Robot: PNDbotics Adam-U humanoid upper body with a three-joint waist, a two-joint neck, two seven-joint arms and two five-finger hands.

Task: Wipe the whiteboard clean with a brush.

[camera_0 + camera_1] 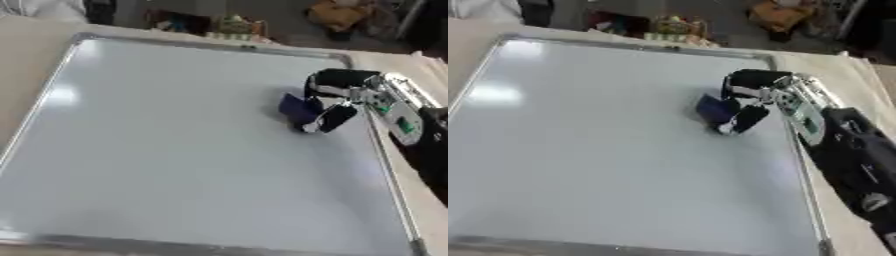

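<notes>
one whiteboard (175,150), one dark blue brush (297,109), one robot hand (785,100), one table (26,55)

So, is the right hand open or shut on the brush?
Shut on it: the right hand has its fingers curled round the blue brush.

We see the whiteboard (175,150) lying flat on the table (31,65), filling most of the frame from the upper left down to the lower right. The table shows along the left edge and down the right side. Near the upper right of the board, just inside its right rim, the brush (713,110) sits on the board surface. Our right hand (754,95) comes in from the right edge, across the rim, its fingers (745,120) curled around the brush. Behind the board, along the top of the frame, clutter (236,25) lies on the floor beyond the table.
</notes>
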